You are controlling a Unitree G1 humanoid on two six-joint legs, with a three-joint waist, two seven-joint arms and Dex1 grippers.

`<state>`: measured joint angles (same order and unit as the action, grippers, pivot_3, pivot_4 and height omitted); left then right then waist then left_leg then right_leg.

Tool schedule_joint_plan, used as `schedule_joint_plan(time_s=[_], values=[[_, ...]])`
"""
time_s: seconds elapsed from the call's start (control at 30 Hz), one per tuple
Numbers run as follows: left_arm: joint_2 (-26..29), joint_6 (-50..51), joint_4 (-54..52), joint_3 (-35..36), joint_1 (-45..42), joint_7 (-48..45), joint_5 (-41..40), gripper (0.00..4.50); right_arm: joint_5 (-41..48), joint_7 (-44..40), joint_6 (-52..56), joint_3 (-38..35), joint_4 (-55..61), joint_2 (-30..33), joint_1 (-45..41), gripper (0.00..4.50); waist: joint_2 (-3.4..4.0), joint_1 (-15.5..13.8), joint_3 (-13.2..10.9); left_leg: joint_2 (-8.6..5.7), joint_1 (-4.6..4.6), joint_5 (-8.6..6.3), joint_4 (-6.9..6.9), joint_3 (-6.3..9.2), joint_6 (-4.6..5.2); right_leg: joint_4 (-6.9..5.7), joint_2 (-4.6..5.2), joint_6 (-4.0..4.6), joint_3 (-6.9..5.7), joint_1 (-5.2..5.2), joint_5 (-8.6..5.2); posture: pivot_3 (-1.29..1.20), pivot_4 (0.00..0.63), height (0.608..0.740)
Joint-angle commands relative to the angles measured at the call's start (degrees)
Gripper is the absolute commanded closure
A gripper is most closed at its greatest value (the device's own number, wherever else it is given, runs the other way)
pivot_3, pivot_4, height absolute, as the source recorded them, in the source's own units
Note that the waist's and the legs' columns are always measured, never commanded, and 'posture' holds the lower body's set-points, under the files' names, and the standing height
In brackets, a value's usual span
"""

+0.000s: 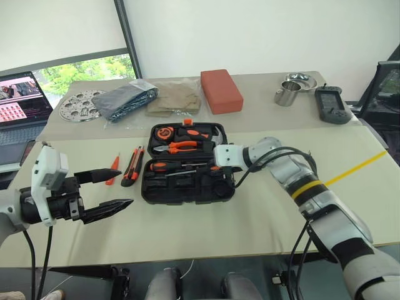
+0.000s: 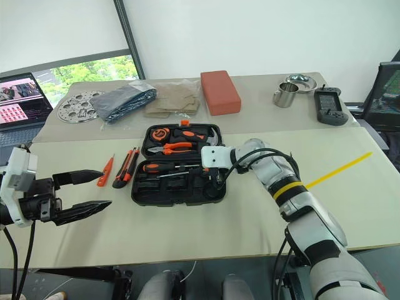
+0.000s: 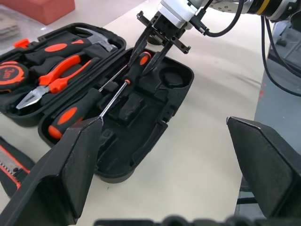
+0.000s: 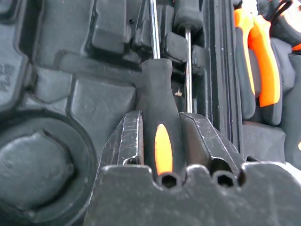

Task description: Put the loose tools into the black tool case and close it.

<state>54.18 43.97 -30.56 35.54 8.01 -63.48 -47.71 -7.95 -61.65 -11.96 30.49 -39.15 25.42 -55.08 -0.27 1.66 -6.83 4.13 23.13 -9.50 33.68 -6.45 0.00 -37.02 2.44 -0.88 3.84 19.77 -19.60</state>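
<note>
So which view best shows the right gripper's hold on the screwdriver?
The right wrist view: both fingers clamp the screwdriver handle. The left wrist view shows the right gripper over the black tool case; the eye views hide the grip.

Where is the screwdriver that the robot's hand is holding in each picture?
Left eye view: the held screwdriver lies in the front half of the black tool case, in the right gripper.
Right eye view: same spot.
Left wrist view: upper middle.
Right wrist view: centre, between the fingers.
Shared landmark: orange-handled pliers.
</note>
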Motion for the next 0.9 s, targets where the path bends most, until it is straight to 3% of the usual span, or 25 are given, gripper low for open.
schedule_joint_plan(time_s=[0.03, 0.53, 0.6, 0.8, 0.9], values=[[-0.06, -0.31, -1.76, 2.26, 0.24, 1.11, -2.13, 0.0, -1.04, -1.15, 0.65, -1.52, -2.91, -1.2, -1.63, 3.61, 0.0, 0.28, 0.0, 0.03, -0.04, 0.0, 0.0, -0.01, -0.02, 0.0, -0.01, 0.02, 0.0, -0.05, 0.01, 0.0, 0.15, 0.74], [1.73, -1.43, -0.34, 0.07, -1.01, 0.23, -2.4, 0.0, -1.99, -2.71, 7.68, -3.7, -4.14, -3.22, -2.09, 3.61, -0.02, 0.78, 0.0, 0.19, -0.52, -0.09, 0.0, -0.02, -0.18, 0.03, -0.02, 0.2, -0.06, -0.54, -0.07, 0.0, 0.15, 0.74], [1.8, -1.51, -0.09, -0.3, -1.45, 0.09, -2.36, 0.0, -1.14, -3.94, 8.21, -4.11, -2.84, -3.1, -1.64, 2.6, -0.02, 0.76, -0.01, 0.18, -0.53, -0.1, 0.0, -0.02, -0.18, 0.03, 0.0, 0.21, -0.06, -0.55, -0.07, 0.0, 0.15, 0.74], [1.9, -1.58, 0.22, -0.69, -1.82, -0.24, -2.01, 0.0, 2.64, -5.34, 11.26, -8.89, 0.9, -3.17, -2.69, 0.6, -0.04, 0.78, -0.02, 0.19, -0.5, -0.18, -0.05, -0.03, -0.28, 0.07, -0.01, 0.26, -0.05, -0.51, -0.1, 0.0, 0.15, 0.74], [1.81, -1.67, 0.19, -0.55, -1.61, -0.31, -1.87, 0.0, 8.01, -9.02, 17.51, -13.16, 4.95, -2.95, -3.42, 0.6, -0.03, 0.93, -0.05, 0.23, -0.44, -0.19, -0.08, -0.04, -0.3, 0.09, -0.06, 0.28, -0.04, -0.45, -0.12, 0.0, 0.15, 0.74]])
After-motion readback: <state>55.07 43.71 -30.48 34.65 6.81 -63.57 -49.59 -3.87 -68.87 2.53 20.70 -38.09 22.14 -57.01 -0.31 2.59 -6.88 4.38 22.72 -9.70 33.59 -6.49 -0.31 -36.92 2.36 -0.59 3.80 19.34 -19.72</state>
